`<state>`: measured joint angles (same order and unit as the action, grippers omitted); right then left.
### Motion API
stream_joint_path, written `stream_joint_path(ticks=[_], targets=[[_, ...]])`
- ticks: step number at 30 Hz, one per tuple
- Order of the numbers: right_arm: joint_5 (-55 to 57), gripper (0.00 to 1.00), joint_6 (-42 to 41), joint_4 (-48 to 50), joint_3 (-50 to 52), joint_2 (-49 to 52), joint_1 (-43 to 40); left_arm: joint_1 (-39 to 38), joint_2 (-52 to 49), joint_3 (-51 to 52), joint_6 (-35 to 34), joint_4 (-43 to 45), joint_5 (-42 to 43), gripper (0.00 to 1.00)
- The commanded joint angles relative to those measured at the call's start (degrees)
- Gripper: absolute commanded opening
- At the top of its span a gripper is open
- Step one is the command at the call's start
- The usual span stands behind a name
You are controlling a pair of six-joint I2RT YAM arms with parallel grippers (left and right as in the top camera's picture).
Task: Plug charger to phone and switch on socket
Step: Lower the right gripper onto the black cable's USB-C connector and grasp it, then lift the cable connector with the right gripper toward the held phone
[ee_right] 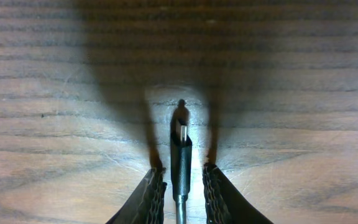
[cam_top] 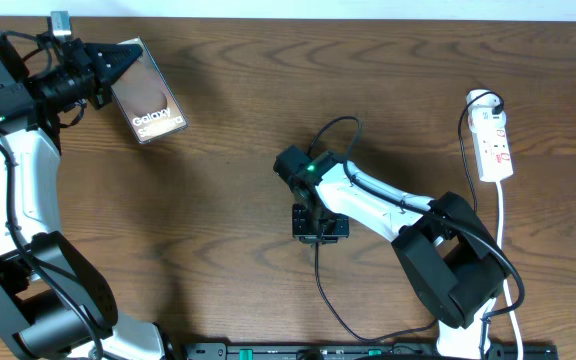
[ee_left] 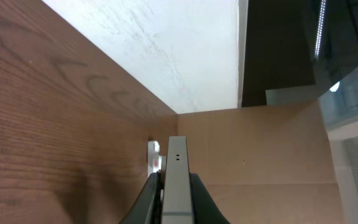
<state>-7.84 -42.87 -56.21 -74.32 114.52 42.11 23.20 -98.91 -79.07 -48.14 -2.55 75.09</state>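
Overhead view: the phone point(cam_top: 150, 105) is at the far left of the table point(cam_top: 218, 190) and the socket point(cam_top: 494, 145) at the far right, well apart, with the right arm between them.
Left gripper point(cam_top: 116, 65): pinching one end of the phone, which shows edge-on between the fingers in the left wrist view.
Right gripper point(ee_right: 181, 177): fingers slightly spread, flanking the plug tip with a thin gap on each side and not squeezing it.
Charger point(ee_right: 181, 155): the plug tip points away from the wrist over the wood, and the cable trails back between the fingers.
Charger handling: probably light. The cable looks limp and the plug housing stiff, so take the housing just behind the metal tip, never the cable.
Phone handling: rigid, smooth and likely slippery, so a firm edge grip helps against the push of insertion.
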Motion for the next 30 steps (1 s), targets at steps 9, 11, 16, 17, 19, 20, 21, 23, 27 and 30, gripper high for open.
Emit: stream_joint_path(ticks=[9, 11, 16, 17, 19, 20, 21, 23, 27, 30], targets=[[1.55, 0.18, -1.7, 0.22, -0.96, 0.9, -0.52, 0.09, 0.31, -0.33, 0.09, 0.24, 2.1, 0.07], [1.55, 0.17, -1.7, 0.22, -0.94, 0.9, -0.5, 0.09, 0.31, -0.33, 0.11, 0.24, 2.1, 0.08], [1.53, 0.09, -1.68, 0.13, -0.94, 0.9, -0.5, 0.09, 0.31, -0.33, 0.11, 0.24, 2.1, 0.07], [1.53, 0.07, -1.68, 0.15, -0.94, 0.9, -0.5, 0.09, 0.31, -0.33, 0.11, 0.24, 2.1, 0.08], [1.53, 0.04, -1.68, 0.11, -0.94, 0.9, -0.5, 0.09, 0.31, -0.33, 0.09, 0.24, 2.1, 0.07], [1.53, 0.03, -1.68, 0.09, -0.94, 0.9, -0.5, 0.09, 0.31, -0.33, 0.11, 0.24, 2.1, 0.07], [1.53, 0.02, -1.68, 0.11, -0.94, 0.9, -0.5, 0.09, 0.31, -0.33, 0.11, 0.24, 2.1, 0.08], [1.53, 0.01, -1.7, 0.09, -0.94, 0.9, -0.5, 0.09, 0.31, -0.33, 0.11, 0.24, 2.1, 0.07], [1.49, 0.01, -1.68, 0.09, -0.96, 0.9, -0.61, 0.09, 0.31, -0.33, 0.11, 0.24, 2.1, 0.07], [-0.17, 0.01, 0.46, 0.35, -1.6, 0.9, -1.25, 0.09, 0.31, -0.33, 0.11, 0.24, 2.1, 0.07]])
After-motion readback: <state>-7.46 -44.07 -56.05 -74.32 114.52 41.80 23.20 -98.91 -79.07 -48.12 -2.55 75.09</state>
